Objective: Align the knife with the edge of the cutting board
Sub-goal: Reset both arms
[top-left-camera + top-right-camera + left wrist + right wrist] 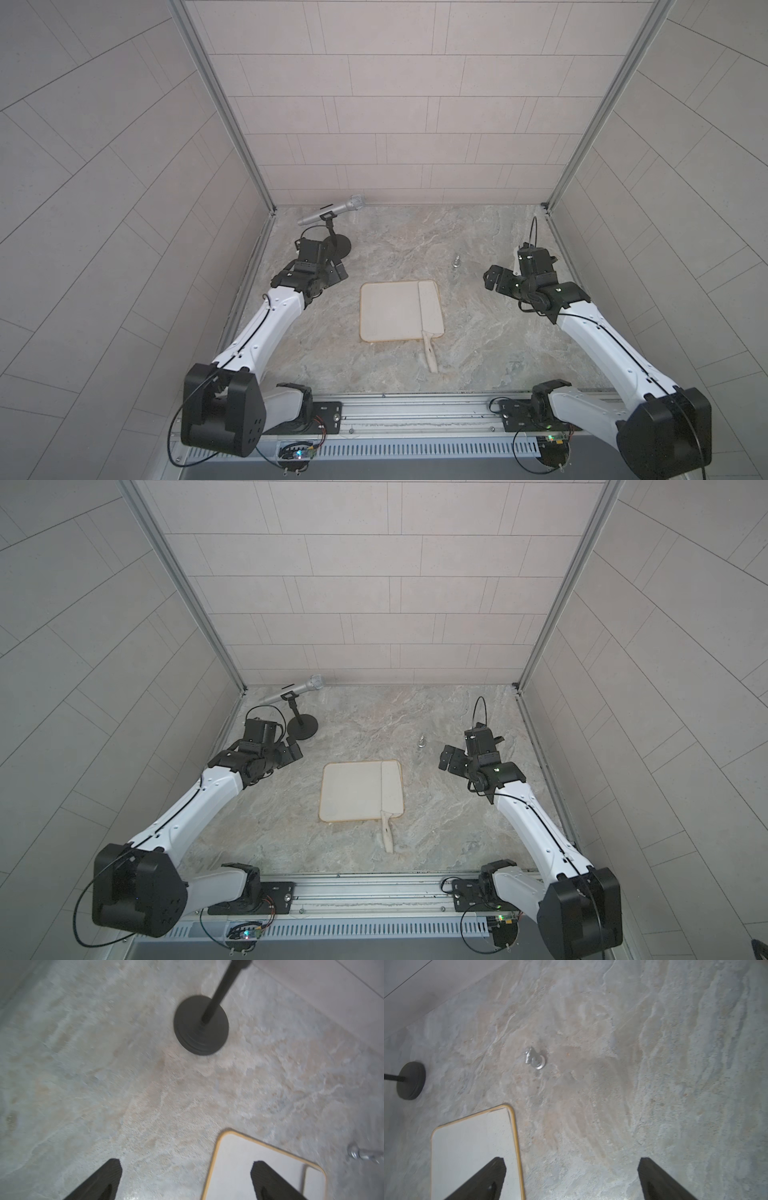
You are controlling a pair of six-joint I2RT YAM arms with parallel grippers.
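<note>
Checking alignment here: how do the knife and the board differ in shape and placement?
The board is a broad rounded square with a tan rim; the knife is long, narrow and rimless. The board lies wholly on the table; the knife's blade rests on the board along its right edge, handle sticking out past the near edge. Both are pale cream, flat and unheld.

left arm (266, 326) and right arm (606, 345) angle inward; left fingers (99, 1182), right fingers (483, 1180) spread wide.
</note>
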